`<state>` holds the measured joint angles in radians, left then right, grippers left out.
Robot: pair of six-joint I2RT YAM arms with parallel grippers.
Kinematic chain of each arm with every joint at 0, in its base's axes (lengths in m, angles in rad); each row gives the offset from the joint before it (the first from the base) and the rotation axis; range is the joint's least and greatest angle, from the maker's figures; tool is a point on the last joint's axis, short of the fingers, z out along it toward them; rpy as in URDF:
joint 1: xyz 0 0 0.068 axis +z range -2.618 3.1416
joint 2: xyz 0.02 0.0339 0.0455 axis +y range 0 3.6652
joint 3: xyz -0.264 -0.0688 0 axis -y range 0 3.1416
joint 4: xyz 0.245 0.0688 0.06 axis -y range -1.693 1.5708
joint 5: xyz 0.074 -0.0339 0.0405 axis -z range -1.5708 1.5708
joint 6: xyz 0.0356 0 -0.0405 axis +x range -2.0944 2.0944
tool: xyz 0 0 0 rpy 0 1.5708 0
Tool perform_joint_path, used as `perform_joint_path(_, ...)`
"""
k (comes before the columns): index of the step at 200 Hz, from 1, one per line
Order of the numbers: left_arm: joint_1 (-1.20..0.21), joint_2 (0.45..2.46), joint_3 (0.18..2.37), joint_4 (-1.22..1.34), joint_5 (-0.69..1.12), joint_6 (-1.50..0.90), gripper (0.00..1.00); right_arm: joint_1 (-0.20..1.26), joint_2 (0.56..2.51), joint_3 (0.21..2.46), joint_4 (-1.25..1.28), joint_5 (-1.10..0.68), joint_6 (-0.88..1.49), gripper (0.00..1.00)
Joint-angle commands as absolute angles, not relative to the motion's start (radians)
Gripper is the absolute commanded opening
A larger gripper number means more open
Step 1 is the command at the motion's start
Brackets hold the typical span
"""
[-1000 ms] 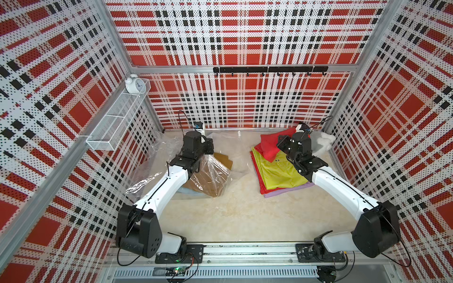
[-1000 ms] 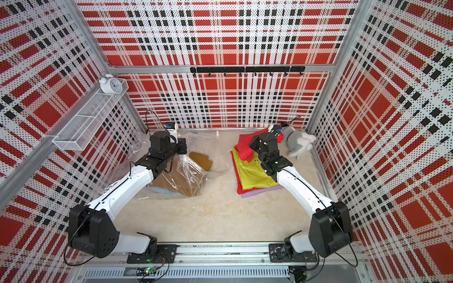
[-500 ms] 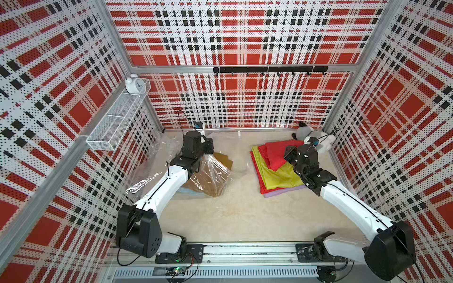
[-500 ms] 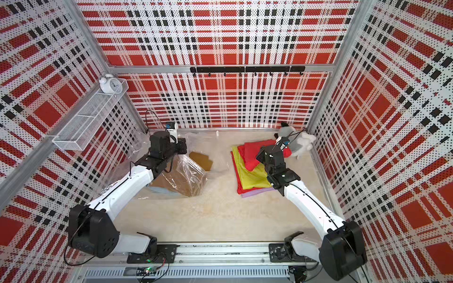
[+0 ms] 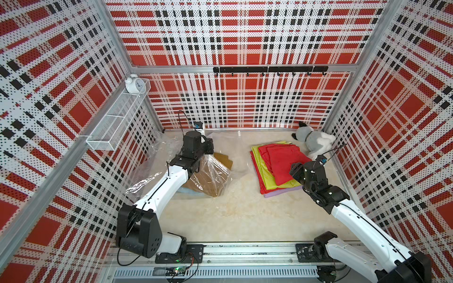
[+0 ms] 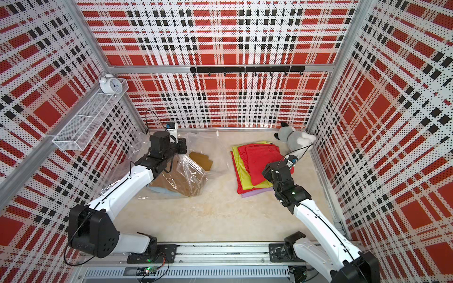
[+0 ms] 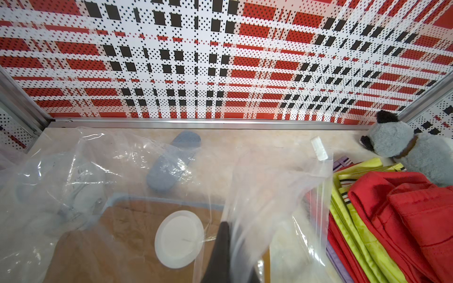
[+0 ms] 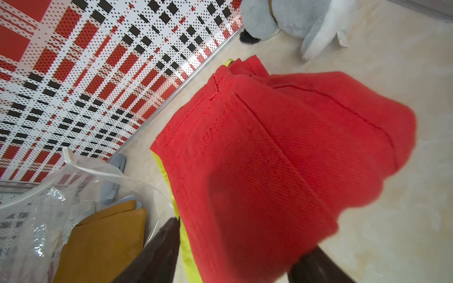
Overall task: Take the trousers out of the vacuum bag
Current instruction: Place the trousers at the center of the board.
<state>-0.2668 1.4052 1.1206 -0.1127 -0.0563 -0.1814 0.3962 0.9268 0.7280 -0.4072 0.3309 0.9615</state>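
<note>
Red trousers [image 5: 279, 159] lie atop stack [image 5: 267, 182] on table [image 5: 232, 215], outside bag [image 7: 269, 186]; right end effector [image 8: 245, 234] spread wide over them, holding nothing. Left end effector [image 7: 224, 230] clamped on bag film, apparently propping mouth open; mustard pair [image 7: 117, 227] inside.

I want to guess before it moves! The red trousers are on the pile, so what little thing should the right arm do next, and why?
Probably swing the right tool across to the mustard brown trousers. Its jaws stand open and the red trousers already lie outside, while the left tool pinches the vacuum bag with the mustard pair inside it.
</note>
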Motion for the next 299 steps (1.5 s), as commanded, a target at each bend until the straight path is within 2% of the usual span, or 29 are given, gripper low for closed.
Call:
perform_joint_path(1, -0.279, 1.404, 1.142, -0.084, -0.071, -0.169, 0.00, 0.390, 0.881, 0.735, -0.549, 0.363, 0.937, 0.69)
perform_joint_path(36, -0.298, 1.419, 1.151, -0.095, -0.087, -0.160, 0.00, 0.390, 0.831, 0.786, -0.615, 0.338, 0.848, 0.69)
perform_joint_path(73, -0.306, 1.426, 1.160, -0.095, -0.096, -0.161, 0.00, 0.390, 0.868, 0.877, -0.659, 0.303, 0.784, 0.69)
perform_joint_path(126, -0.326, 1.453, 1.203, -0.119, -0.124, -0.136, 0.00, 0.391, 0.907, 0.871, -0.553, 0.255, 0.748, 0.69)
perform_joint_path(149, -0.318, 1.495, 1.261, -0.155, -0.105, -0.141, 0.09, 0.390, 0.948, 0.879, -0.518, 0.236, 0.734, 0.69)
perform_joint_path(173, -0.329, 1.530, 1.350, -0.215, -0.068, -0.135, 0.24, 0.389, 0.980, 0.896, -0.484, 0.213, 0.715, 0.69)
perform_joint_path(199, -0.390, 1.543, 1.445, -0.257, -0.085, -0.103, 0.39, 0.387, 1.004, 0.924, -0.468, 0.212, 0.686, 0.70)
perform_joint_path(225, -0.448, 1.578, 1.540, -0.302, -0.089, -0.105, 0.48, 0.379, 1.014, 0.936, -0.463, 0.199, 0.666, 0.71)
perform_joint_path(265, -0.570, 1.645, 1.667, -0.315, -0.147, -0.091, 0.54, 0.341, 1.004, 0.938, -0.460, 0.151, 0.644, 0.73)
perform_joint_path(299, -0.660, 1.754, 1.792, -0.319, -0.093, -0.108, 0.57, 0.268, 0.996, 0.936, -0.453, 0.100, 0.636, 0.73)
